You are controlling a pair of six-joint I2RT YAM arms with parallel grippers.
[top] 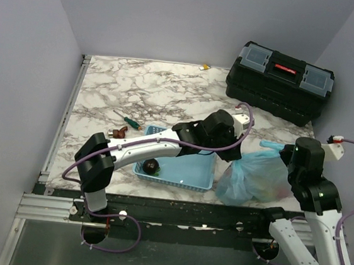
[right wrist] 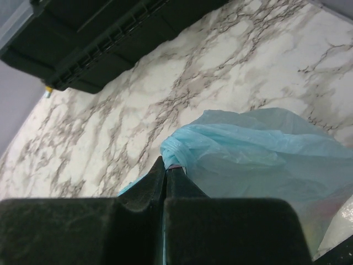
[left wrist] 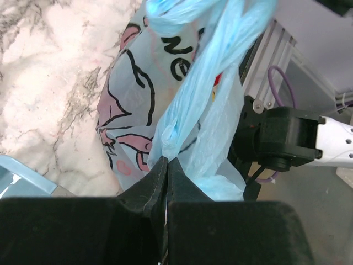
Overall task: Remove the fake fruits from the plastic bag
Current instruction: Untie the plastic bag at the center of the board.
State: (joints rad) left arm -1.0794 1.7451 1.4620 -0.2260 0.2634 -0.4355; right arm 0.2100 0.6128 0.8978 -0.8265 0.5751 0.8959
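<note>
The light-blue plastic bag (top: 258, 177) with pink and dark print sits at the table's front right, next to the basket. My left gripper (left wrist: 166, 161) is shut on a twisted strip of the bag (left wrist: 193, 105), at the bag's left side in the top view (top: 233, 152). My right gripper (right wrist: 165, 163) is shut on the bag's bunched handle (right wrist: 185, 148), at its upper right in the top view (top: 284, 150). Faint red and yellow fruits (left wrist: 216, 84) show through the film. The bag's mouth is not visible.
A light-blue latticed basket (top: 192, 172) lies left of the bag, holding a dark round plum (top: 151, 166). A black toolbox (top: 278, 82) stands at the back right. A green-handled screwdriver (top: 128, 119) lies left of the basket. The table's front edge runs just below the bag.
</note>
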